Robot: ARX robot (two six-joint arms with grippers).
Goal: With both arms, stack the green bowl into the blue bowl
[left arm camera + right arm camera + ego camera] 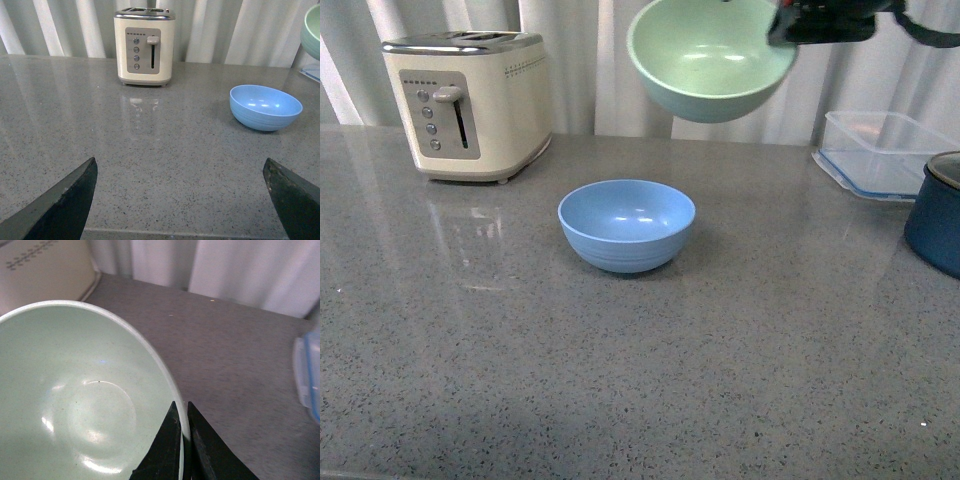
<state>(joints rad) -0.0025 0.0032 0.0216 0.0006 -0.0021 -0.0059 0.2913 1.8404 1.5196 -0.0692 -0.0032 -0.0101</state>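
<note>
Our right end effector (181, 410) is nearly closed, its two dark fingers pinching the rim of the green bowl (710, 60) between them, one inside the wall and one outside. We hold that bowl in the air, tilted so that its mouth faces the front camera, and it hangs above the desk (620, 390), behind the blue bowl (626, 225) and a little to its right. The green bowl is empty; we see only glossy highlights on its floor.

Our left end effector (179, 161) hovers low over the near part of the desk with its fingers spread wide and nothing between them. In its wrist view the blue bowl lies ahead and off to the right.

The blue bowl stands upright on the desk, near the middle, and it is empty too. Bare grey speckled surface surrounds it on every side. A cream toaster (470, 100) stands well to its left at the back, lever facing us. A clear container with a blue rim (880, 150) rests at the back right, and we see nothing in it. Just in front of that, at the right edge, sits a dark blue pot (935, 225), cut off by the frame; we cannot tell what it holds. White curtains (590, 60) hang behind the desk.
</note>
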